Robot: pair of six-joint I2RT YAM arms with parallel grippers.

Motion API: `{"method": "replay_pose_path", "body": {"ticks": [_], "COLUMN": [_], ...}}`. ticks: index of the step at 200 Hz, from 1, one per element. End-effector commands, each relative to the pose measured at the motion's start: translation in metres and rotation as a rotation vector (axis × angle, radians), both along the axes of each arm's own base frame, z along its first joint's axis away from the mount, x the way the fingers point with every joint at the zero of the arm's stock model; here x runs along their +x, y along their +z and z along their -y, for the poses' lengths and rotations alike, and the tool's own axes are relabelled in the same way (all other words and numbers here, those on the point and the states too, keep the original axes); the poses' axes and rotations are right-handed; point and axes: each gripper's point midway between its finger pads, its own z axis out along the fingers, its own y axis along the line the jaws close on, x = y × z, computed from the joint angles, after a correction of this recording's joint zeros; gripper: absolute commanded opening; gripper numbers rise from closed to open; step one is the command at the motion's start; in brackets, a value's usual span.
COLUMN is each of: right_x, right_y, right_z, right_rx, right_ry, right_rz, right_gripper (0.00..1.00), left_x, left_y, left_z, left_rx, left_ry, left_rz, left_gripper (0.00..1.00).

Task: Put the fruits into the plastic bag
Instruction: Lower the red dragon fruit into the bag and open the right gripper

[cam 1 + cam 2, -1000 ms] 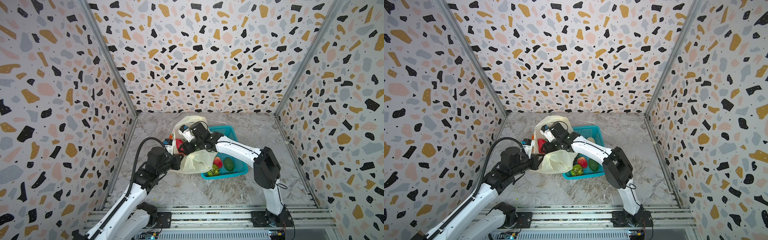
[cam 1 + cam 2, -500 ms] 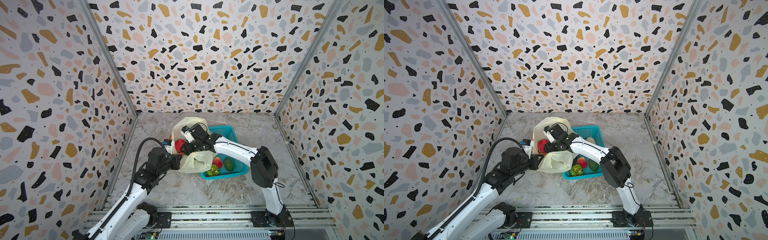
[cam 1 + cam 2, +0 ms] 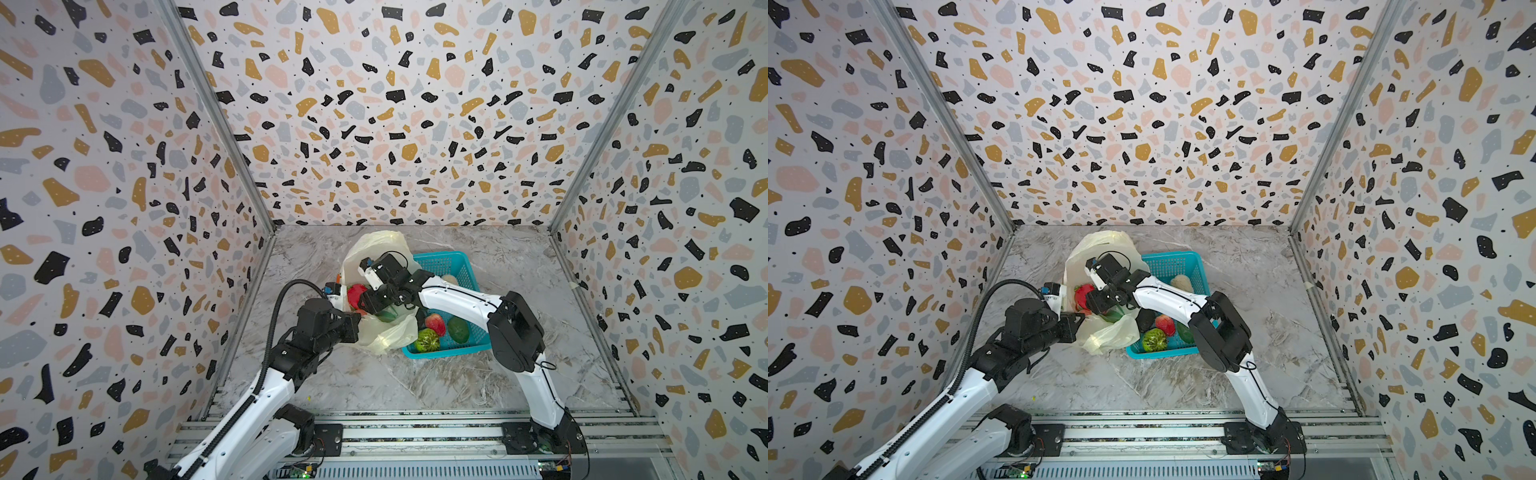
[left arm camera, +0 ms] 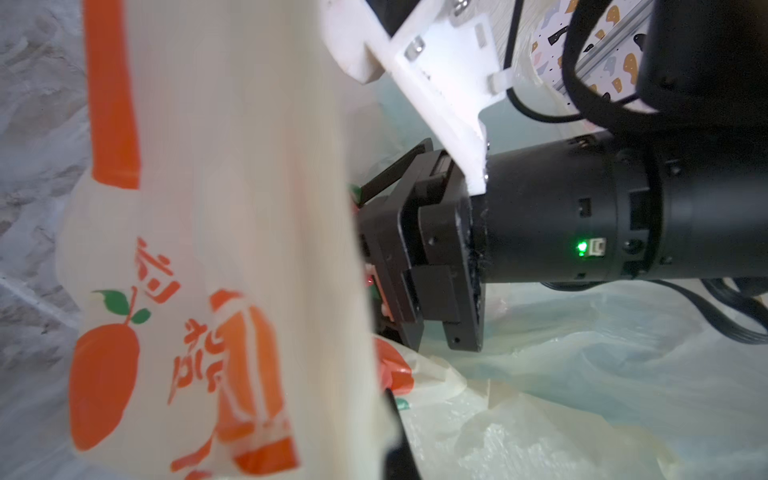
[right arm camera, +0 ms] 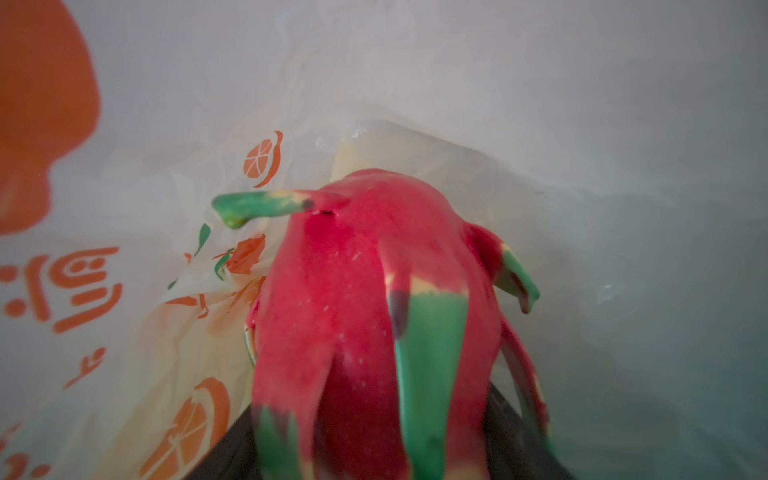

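Two grippers of mine meet at the mouth of the plastic bag (image 3: 388, 334), which lies slumped on the marble table (image 3: 415, 382) against the left side of the teal basket (image 3: 441, 255). My left gripper (image 3: 354, 323) has its jaws pressed together on the bag's near edge. I think it is pinching the thin film and lifting that edge, though the left wrist view shows a blurred sheet with orange print close to the lens and my right gripper beyond it. My right gripper (image 3: 360, 301) reaches across from the basket side and is clamped on the dragon fruit (image 3: 355, 292), jaws held wide by its body. The fruit sits just inside the bag's opening, with cream plastic on all sides of it in the right wrist view (image 5: 365, 291). Its long axis runs straight out from my right gripper. The rounded red end points deeper into the bag and toward the left wall, and the green-tipped scales sweep back toward my fingers. Three more fruits lie together in the near end of the basket: a red-pink fruit (image 3: 435, 323), a smooth green fruit (image 3: 458, 329) and a bumpy green fruit (image 3: 427, 340).
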Motion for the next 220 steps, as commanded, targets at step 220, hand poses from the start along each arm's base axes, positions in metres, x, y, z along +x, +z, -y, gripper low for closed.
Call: {"method": "replay_pose_path", "body": {"ticks": [220], "right_x": [-0.015], "right_y": [0.122], "right_z": [0.051], "right_rx": [0.119], "right_ry": [-0.041], "right_rz": [0.207], "right_gripper": [0.85], "left_x": [0.018], "left_y": [0.011], "left_z": [-0.018], "left_rx": [0.083], "left_ry": [0.097], "left_rz": [0.047], "left_gripper": [0.00]}}
